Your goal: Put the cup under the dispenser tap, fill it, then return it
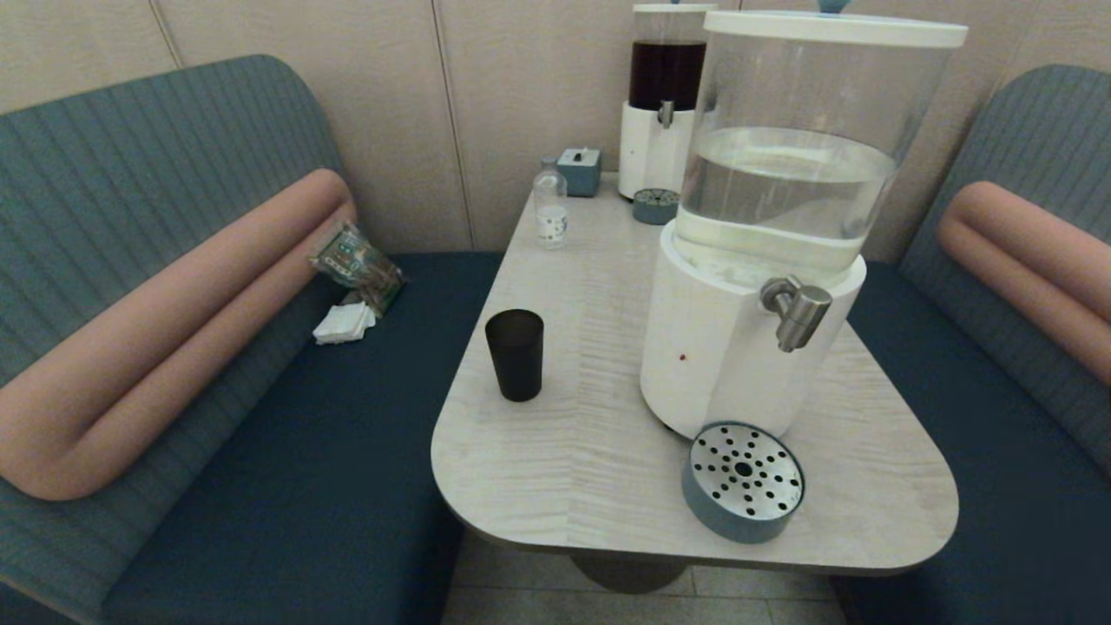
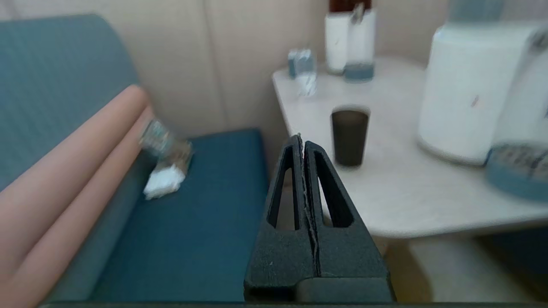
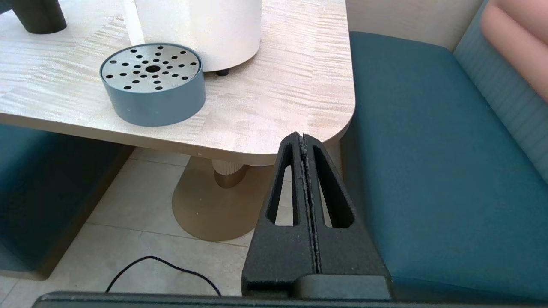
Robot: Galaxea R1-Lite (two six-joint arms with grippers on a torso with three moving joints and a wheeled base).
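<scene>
The dark tapered cup (image 1: 515,354) stands upright on the left part of the table (image 1: 590,451); it also shows in the left wrist view as the cup (image 2: 349,136). The brushed-steel dispenser tap (image 1: 797,310) juts from the white base of the large clear-tank dispenser (image 1: 785,208), above a round blue drip tray (image 1: 743,480) with a perforated steel top. My left gripper (image 2: 302,139) is shut and empty, off the table's left edge, short of the cup. My right gripper (image 3: 302,137) is shut and empty, below the table's near right corner. Neither arm shows in the head view.
A narrower dispenser with dark liquid (image 1: 664,95), its small drip tray (image 1: 655,206), a blue box (image 1: 579,170) and a small clear bottle (image 1: 550,204) stand at the table's far end. A snack bag (image 1: 356,262) and white tissue (image 1: 345,323) lie on the left bench. A cable (image 3: 162,267) crosses the floor.
</scene>
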